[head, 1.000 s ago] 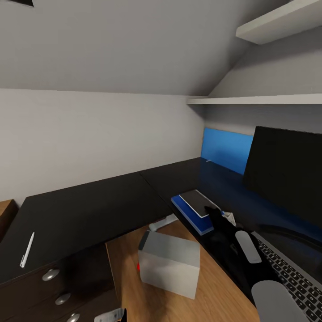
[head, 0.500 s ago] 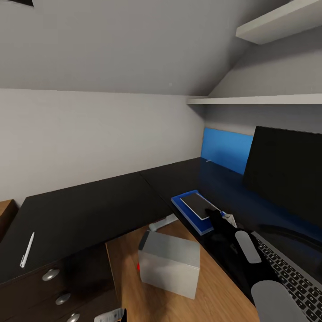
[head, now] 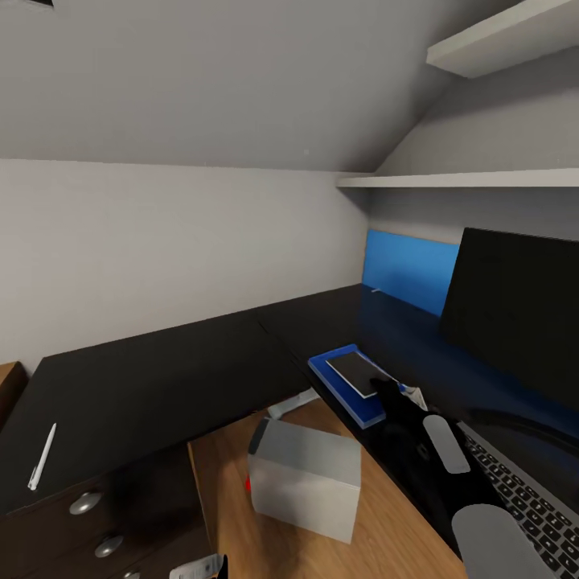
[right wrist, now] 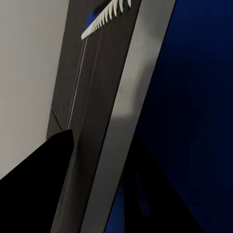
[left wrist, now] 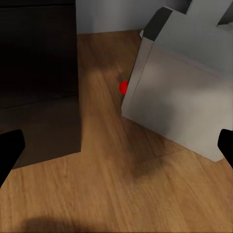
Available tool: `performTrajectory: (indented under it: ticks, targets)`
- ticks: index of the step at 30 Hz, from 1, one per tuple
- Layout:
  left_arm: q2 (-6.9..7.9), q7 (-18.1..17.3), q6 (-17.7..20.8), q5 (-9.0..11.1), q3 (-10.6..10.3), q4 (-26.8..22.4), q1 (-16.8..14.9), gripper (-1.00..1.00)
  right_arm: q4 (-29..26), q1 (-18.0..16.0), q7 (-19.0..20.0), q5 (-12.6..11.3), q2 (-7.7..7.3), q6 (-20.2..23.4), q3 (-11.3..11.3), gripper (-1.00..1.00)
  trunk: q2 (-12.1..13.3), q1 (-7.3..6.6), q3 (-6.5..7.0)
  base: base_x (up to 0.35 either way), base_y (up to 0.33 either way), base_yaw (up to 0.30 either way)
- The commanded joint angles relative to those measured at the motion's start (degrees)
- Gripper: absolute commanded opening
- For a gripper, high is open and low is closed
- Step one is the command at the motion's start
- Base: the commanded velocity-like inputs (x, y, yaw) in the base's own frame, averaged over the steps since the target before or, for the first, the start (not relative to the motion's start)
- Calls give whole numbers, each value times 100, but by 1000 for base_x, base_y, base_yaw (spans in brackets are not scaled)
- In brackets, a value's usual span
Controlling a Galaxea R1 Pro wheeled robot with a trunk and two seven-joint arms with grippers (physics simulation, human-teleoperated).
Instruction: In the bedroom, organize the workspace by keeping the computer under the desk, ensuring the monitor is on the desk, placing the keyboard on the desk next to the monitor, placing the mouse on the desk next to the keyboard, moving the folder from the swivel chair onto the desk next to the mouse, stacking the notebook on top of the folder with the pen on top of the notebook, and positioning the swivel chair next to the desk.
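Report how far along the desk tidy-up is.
Done: folder lies on the desk with the notebook on it; monitor and keyboard on the desk; computer on the floor. In hand: right gripper at the notebook's edge. Left: the pen lies far off.

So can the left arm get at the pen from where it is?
Probably not without repositioning. The pen lies at the far left end of the desk, while the left gripper hangs low over the floor beside the computer.
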Motion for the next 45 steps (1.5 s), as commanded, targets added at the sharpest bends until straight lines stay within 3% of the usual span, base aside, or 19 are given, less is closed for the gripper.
performTrajectory:
  ticks: [1, 42, 43, 45]
  targets:
    - [6, 25, -38, 48, -26, -5, -11, 100, -11, -2, -93, -68, 1, 26, -7, -100, -3, 1, -6, 147, 0, 0]
    - [-12, 25, -16, 56, -35, 3, -11, 100, -3, -2, -191, -73, 9, 26, 3, -100, -3, 1, -6, 22, 0, 0]
    - [-12, 25, -16, 56, -35, 3, -11, 100, -3, -2, -191, -73, 9, 26, 8, 100, -3, 1, -6, 0, 0, 0]
    - [-6, 25, -19, 56, -35, 4, -11, 100, -4, -2, -191, -73, 9, 26, 11, 100, -3, 1, -6, 0, 0, 0]
